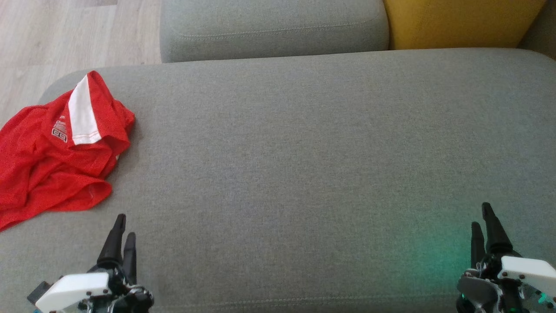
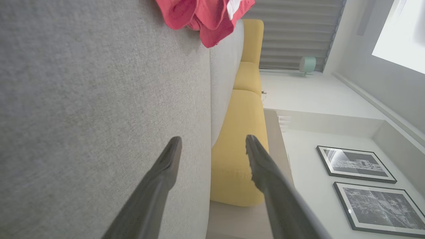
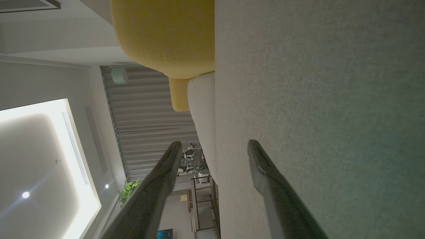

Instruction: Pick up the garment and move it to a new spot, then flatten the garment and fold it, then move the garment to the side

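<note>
Grey sofa seat (image 1: 304,152), red garment (image 1: 56,148) bunched at the frame's left edge. My left hand (image 1: 125,225) and right hand (image 1: 481,214) sit open and empty, so I reckon pickup's next: reach upper left, pinch cloth.

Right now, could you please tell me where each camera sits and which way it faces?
Head view: on the head, looking forward and down at the grey fabric cushion; left gripper and right gripper at the bottom corners.
Left wrist view: on the left wrist, looking between its open dark fingers across the cushion.
Right wrist view: on the right wrist, between open fingers, toward the yellow upholstered seat.
Shared: head and left wrist views show the crumpled red mesh garment.
</note>
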You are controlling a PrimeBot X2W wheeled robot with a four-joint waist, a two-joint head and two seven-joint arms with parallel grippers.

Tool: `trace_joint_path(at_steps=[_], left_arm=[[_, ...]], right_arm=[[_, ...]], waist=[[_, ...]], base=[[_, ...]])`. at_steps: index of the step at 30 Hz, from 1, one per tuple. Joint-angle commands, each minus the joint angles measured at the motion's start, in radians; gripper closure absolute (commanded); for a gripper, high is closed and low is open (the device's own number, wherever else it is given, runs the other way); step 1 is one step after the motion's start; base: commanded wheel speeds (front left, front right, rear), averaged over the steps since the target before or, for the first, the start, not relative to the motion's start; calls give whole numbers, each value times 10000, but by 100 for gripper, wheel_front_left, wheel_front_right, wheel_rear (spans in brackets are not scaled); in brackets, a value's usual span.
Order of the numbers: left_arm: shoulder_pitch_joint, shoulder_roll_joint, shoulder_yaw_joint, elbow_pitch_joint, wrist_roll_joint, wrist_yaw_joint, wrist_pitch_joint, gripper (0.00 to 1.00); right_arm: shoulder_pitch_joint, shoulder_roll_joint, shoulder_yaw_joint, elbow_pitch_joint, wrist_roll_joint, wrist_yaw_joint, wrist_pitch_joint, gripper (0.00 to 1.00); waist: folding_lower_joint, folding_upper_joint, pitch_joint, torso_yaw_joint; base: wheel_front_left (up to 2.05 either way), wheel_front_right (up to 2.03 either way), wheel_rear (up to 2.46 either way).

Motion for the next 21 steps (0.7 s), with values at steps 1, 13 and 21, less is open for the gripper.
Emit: trace_joint_path(at_steps=[1,13,21], left_arm=[[-584,95,-45,-388,41,-35,-87,0],[-831,259,-369,-627,645,-43,-509,0],[-1034,229,-300,-1120,2046,-49,-750,0]], right_arm=[[-467,-68,68,-399,-48,4,-121,0],[-652,-230,361,-612,-719,12,-506,0],[-826,-363,387,-1040,-2160,17,-744,0]], waist=[[0,0,2,3],[0,0,3,27],[0,0,6,55]], base=[[0,0,0],[0,0,0],[0,0,0]])
